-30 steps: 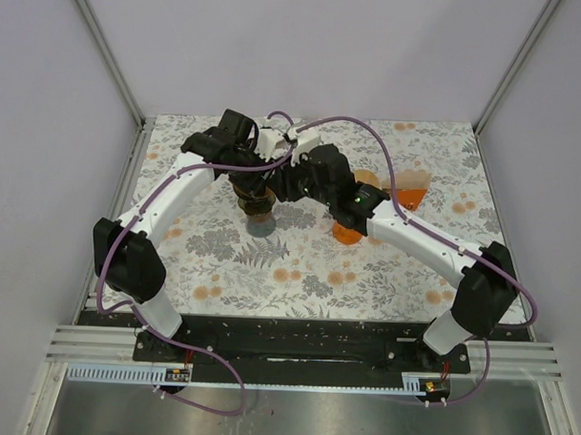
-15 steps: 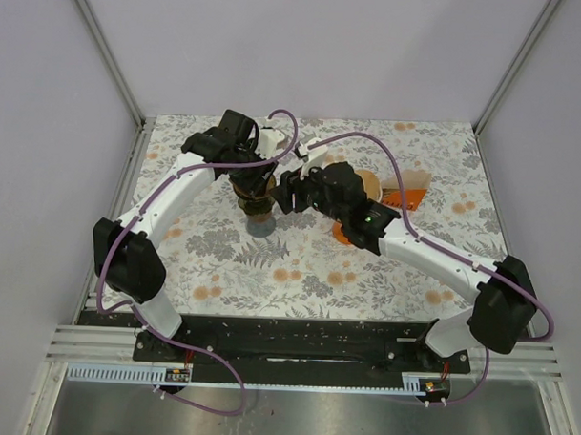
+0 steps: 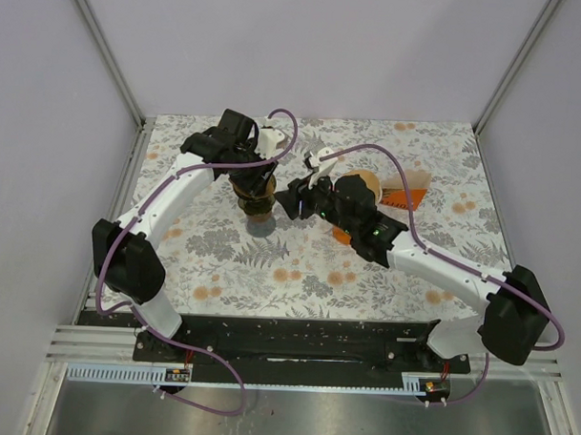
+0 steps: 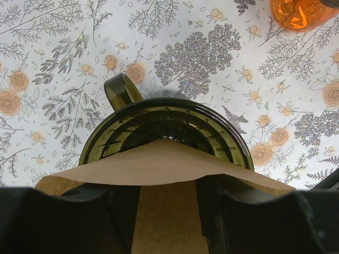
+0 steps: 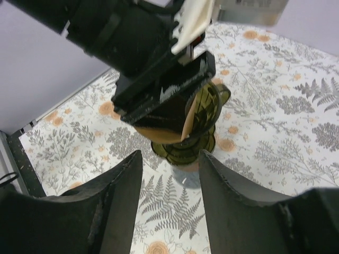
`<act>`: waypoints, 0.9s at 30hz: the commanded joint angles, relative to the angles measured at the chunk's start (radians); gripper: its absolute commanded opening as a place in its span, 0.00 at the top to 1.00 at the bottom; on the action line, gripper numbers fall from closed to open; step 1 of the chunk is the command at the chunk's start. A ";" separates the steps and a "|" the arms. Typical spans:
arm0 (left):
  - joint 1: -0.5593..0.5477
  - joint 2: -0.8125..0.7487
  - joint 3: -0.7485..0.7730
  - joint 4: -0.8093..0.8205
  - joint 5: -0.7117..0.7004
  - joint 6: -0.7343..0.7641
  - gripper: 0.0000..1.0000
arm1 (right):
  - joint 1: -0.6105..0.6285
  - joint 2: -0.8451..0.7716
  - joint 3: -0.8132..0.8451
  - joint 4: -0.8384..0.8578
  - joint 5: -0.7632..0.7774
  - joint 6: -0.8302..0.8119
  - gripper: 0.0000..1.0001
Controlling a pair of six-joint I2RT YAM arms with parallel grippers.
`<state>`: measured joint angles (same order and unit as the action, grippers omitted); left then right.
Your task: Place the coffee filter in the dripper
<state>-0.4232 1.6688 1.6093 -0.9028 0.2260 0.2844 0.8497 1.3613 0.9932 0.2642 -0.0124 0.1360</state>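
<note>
Bases of both arms stand bolted at the near edge of the table [image 3: 269,274], whose cloth carries a grey and orange floral print. Directions follow the overhead view, with 12 o'clock toward the far wall.

From the 5 o'clock corner the right arm extends to the middle of the table. The right gripper [image 3: 299,201] hangs just at 3 o'clock of the dripper [image 3: 259,209], near it but apart. Its fingers [image 5: 119,201] are half open, and nothing lies between them. In the right wrist view they frame the dripper's foot without contact.

An orange vessel [image 3: 343,236] sits on the cloth at 4 o'clock of the dripper, partly covered by the right forearm.

The dripper stands upright, toward 9 o'clock of the table's centre. It is dark green glass with a ribbed inner wall. In the left wrist view its handle [image 4: 121,90] juts from the rim at 11 o'clock.

The coffee filter [image 4: 159,164], brown paper, is poised over the dripper's mouth. Its curved edge overlaps the near rim in the left wrist view. Whether the paper touches the ribbed wall cannot be told.

The left gripper [image 4: 167,209] reaches into the filter from above, with its black fingers [image 4: 95,217] parted inside the paper. The left arm arches in from the 7 o'clock corner.

Farther off, at 2 o'clock of the dripper, lie a tan rounded object [image 3: 364,185] and a second orange item [image 3: 409,197]. Their forms are unclear. Pale walls close the table at the far side.
</note>
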 commanded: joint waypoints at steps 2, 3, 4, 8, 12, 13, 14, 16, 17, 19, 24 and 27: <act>-0.003 -0.047 -0.005 0.036 0.022 0.001 0.53 | 0.009 0.064 0.113 0.012 0.040 -0.018 0.48; -0.003 -0.047 -0.005 0.036 0.024 0.002 0.53 | 0.009 0.079 0.128 0.009 0.043 -0.018 0.48; -0.003 -0.047 -0.005 0.038 0.024 0.002 0.53 | 0.009 0.094 0.136 0.007 0.051 -0.018 0.48; -0.003 -0.046 -0.005 0.036 0.026 0.002 0.53 | 0.009 0.142 0.169 -0.002 0.058 -0.022 0.48; -0.003 -0.046 -0.006 0.038 0.030 -0.001 0.52 | 0.011 0.171 0.180 -0.006 0.078 -0.022 0.49; -0.003 -0.046 -0.006 0.036 0.030 -0.001 0.52 | 0.008 0.173 0.182 -0.006 0.084 -0.022 0.51; -0.003 -0.047 -0.006 0.038 0.032 -0.001 0.52 | 0.008 0.179 0.186 -0.010 0.084 -0.026 0.53; -0.003 -0.047 -0.008 0.036 0.032 -0.001 0.52 | 0.008 0.197 0.206 -0.035 0.078 -0.033 0.56; -0.003 -0.049 -0.008 0.036 0.033 -0.001 0.52 | 0.008 0.208 0.223 -0.054 0.078 -0.032 0.57; -0.002 -0.053 -0.009 0.036 0.033 0.001 0.52 | 0.008 0.225 0.236 -0.062 0.083 -0.035 0.60; -0.003 -0.063 -0.012 0.036 0.036 0.004 0.52 | 0.008 0.242 0.240 -0.066 0.086 -0.023 0.74; -0.003 -0.069 -0.009 0.038 0.035 0.006 0.52 | 0.008 0.243 0.245 -0.075 0.095 -0.018 0.81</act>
<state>-0.4232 1.6596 1.6035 -0.8959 0.2363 0.2840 0.8509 1.5967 1.1881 0.1905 0.0463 0.1181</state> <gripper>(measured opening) 0.475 0.219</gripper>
